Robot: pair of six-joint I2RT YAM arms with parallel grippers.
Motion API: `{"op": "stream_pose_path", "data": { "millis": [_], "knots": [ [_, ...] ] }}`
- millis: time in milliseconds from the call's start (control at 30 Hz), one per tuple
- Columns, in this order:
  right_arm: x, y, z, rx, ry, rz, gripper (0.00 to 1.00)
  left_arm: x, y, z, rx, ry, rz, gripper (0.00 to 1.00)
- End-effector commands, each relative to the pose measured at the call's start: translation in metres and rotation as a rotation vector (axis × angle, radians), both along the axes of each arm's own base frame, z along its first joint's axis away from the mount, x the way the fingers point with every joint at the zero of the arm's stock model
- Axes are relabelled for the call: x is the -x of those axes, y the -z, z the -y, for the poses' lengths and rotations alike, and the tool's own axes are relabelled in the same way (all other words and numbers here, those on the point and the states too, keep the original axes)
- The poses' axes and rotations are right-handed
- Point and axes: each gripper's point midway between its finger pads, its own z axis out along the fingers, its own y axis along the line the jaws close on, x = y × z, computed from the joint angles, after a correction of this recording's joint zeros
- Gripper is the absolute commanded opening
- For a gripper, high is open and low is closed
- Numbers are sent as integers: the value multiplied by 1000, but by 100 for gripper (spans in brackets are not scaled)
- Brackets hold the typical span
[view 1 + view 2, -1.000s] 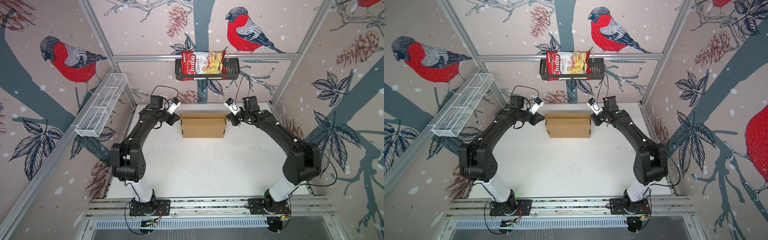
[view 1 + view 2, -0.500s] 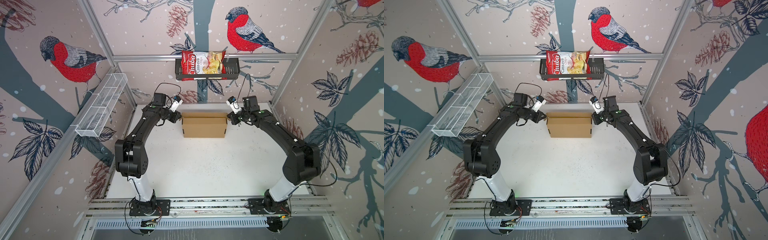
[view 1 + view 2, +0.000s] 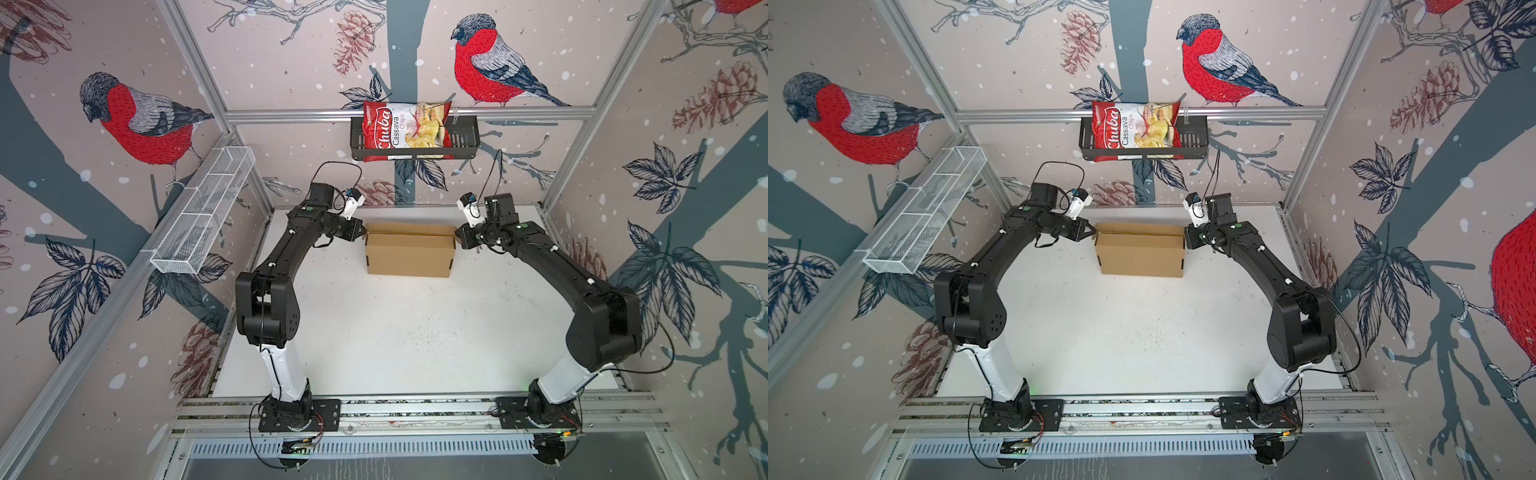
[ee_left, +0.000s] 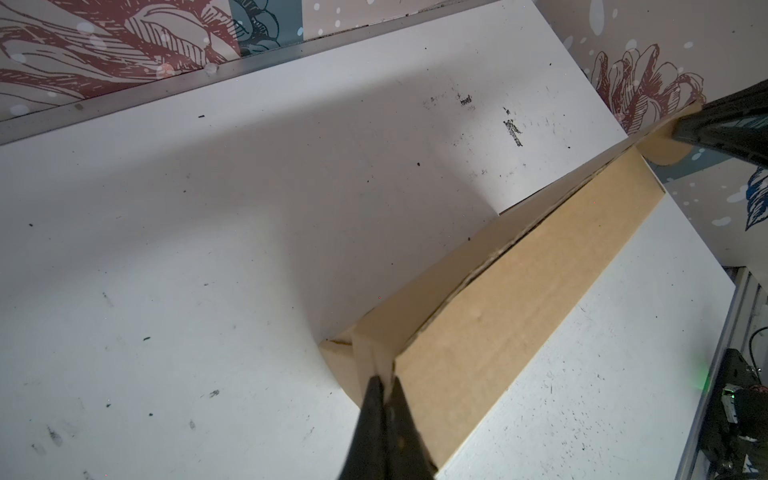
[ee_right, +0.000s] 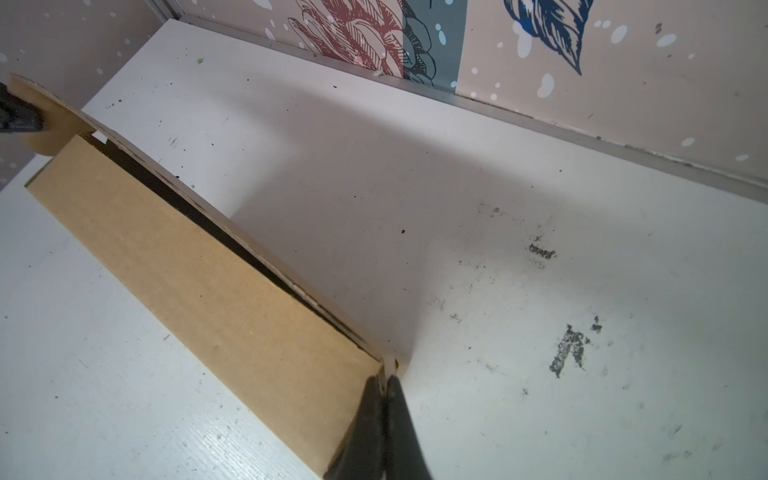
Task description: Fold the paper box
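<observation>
The paper box (image 3: 409, 257) (image 3: 1140, 257) is plain brown cardboard and stands near the back of the white table, its lid panel not fully down along the rear. My left gripper (image 3: 363, 233) (image 3: 1094, 232) is at its left end, and in the left wrist view (image 4: 384, 382) it is shut on a thin cardboard flap at the box's corner (image 4: 498, 299). My right gripper (image 3: 457, 240) (image 3: 1185, 240) is at the right end, pinched shut on the corner flap (image 5: 384, 379) of the box (image 5: 187, 266). A dark gap shows under the rear panel.
A red chips bag (image 3: 405, 131) lies in a black basket on the back wall above the box. A white wire basket (image 3: 203, 216) hangs on the left wall. The back wall is close behind the box. An aluminium rail (image 3: 415, 409) runs along the table's front.
My left gripper has gone from slightly open to shut on the box's left corner flap, and the left arm's elbow swung inward. The box shifted slightly right. The right gripper stayed shut.
</observation>
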Motion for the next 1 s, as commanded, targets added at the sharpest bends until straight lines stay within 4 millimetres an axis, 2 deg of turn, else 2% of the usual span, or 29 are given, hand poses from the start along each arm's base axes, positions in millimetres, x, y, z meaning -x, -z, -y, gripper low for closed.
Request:
{"op": "stream_pose_path", "data": {
  "millis": [0, 167, 367, 567, 767, 967],
  "knots": [
    [8, -10, -18, -75, -40, -5, 5, 19, 8, 8, 40, 25, -100, 0],
    [11, -7, -12, -38, -11, -11, 16, 19, 7, 3, 38, 5, -103, 0],
    [7, 0, 4, 27, 41, -20, 18, 16, 1, -4, 30, -19, -83, 0],
    [9, -9, -8, -53, 24, -41, 9, 17, 1, -2, 40, -12, -85, 0],
    [7, -17, -9, -151, 55, -79, 6, 18, 1, -1, 45, -7, -84, 0],
    [5, -11, -14, -218, 96, -134, 3, 20, -1, 3, 50, 4, -84, 0]
  ]
}}
